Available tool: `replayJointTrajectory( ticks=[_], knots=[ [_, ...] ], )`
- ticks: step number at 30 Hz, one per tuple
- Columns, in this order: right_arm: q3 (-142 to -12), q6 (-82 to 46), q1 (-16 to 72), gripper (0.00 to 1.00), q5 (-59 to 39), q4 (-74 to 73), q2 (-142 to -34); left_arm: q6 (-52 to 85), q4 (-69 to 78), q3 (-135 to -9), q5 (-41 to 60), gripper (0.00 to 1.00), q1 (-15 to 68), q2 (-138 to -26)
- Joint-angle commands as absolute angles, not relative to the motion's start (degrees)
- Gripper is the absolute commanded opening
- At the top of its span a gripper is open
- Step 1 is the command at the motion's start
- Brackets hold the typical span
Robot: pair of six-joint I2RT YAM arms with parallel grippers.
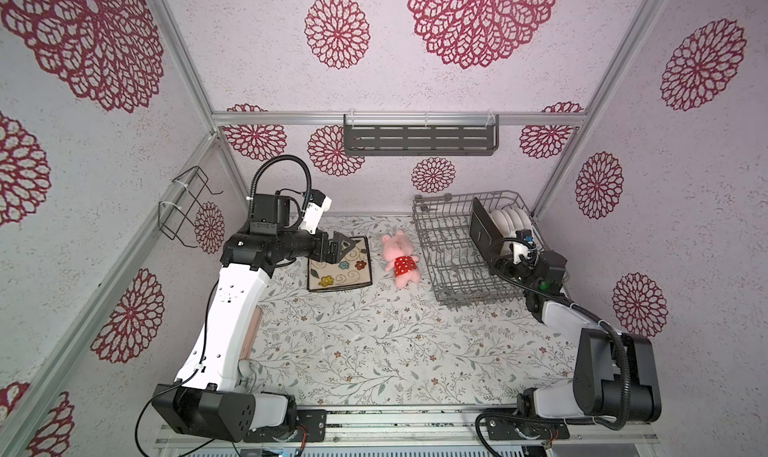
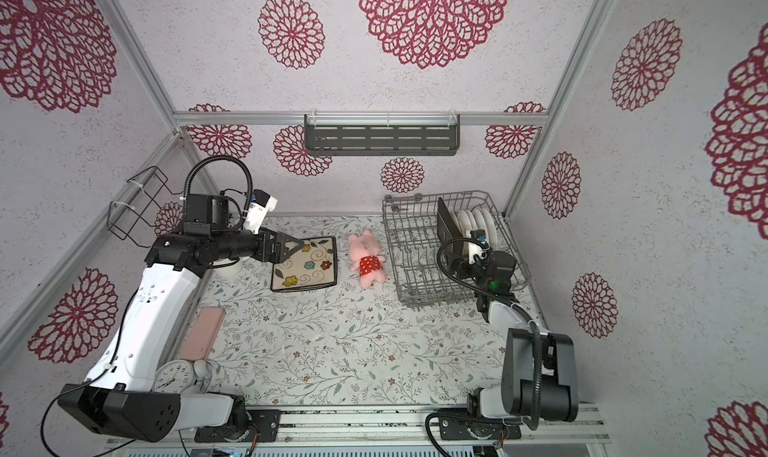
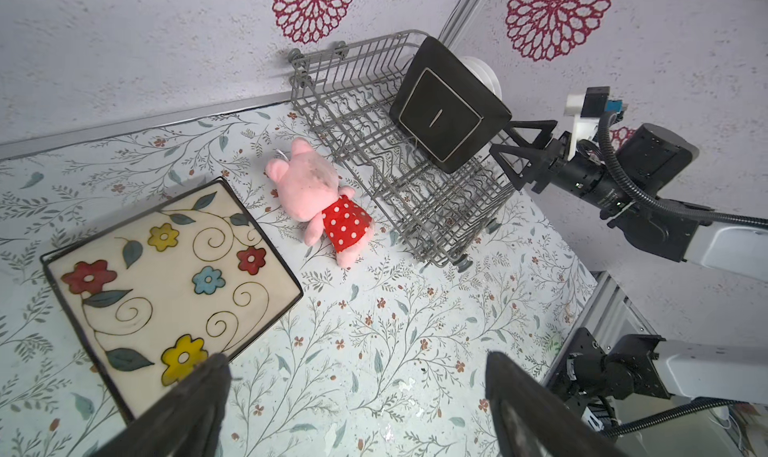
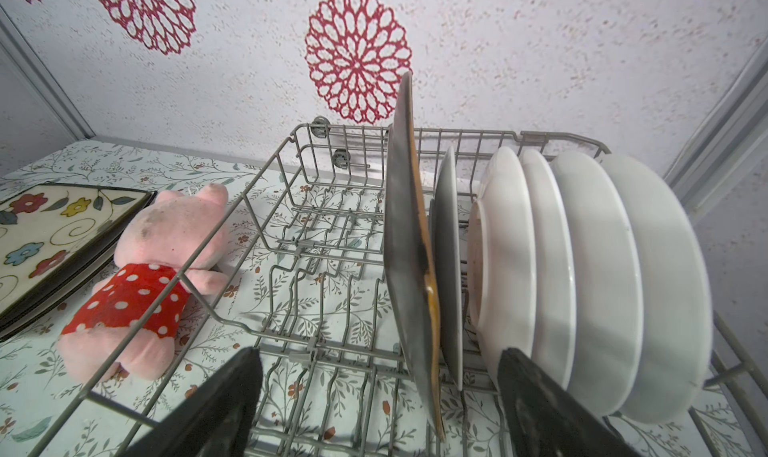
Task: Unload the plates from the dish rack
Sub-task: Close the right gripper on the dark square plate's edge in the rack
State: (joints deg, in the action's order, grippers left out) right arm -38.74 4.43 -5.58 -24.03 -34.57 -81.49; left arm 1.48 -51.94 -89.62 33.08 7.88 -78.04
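Flat on the floral tabletop (image 1: 374,342), beside a pink plush pig (image 1: 401,259): cream square ceramic plate with painted flowers (image 1: 338,270). Over its corner, left gripper (image 1: 347,245), jaws spread wide, empty. Upright in the grey wire dish rack (image 1: 440,243): 1 dark square plate (image 1: 482,226), several round white plates (image 1: 509,218). At the dark plate's near edge, right gripper (image 4: 382,413), open, gripping nothing.

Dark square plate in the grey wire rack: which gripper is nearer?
Right. The right gripper is over the dish rack, open fingers facing the dark square plate's edge. The left gripper hangs over the cream flowered plate, beyond the pink plush toy.
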Motion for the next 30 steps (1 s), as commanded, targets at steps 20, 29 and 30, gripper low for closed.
replayJointTrajectory(
  ticks=[20, 29, 30],
  knots=[
    [-39.79, 2.11, -5.54, 0.73, -31.47, -61.6, -96.26, -2.0, -47.65, -89.71, 35.34, 0.97, 8.44, -76.7],
    [-42.62, 2.29, -4.75, 0.65, -31.71, -64.99, -101.96, -3.47, -48.82, -91.1, 34.43, 0.97, 8.44, -79.48],
    [-42.82, 2.28, -4.75, 0.65, -31.74, -65.39, -102.55, -3.51, -48.87, -91.22, 34.66, 0.98, 8.4, -79.75]
  ],
)
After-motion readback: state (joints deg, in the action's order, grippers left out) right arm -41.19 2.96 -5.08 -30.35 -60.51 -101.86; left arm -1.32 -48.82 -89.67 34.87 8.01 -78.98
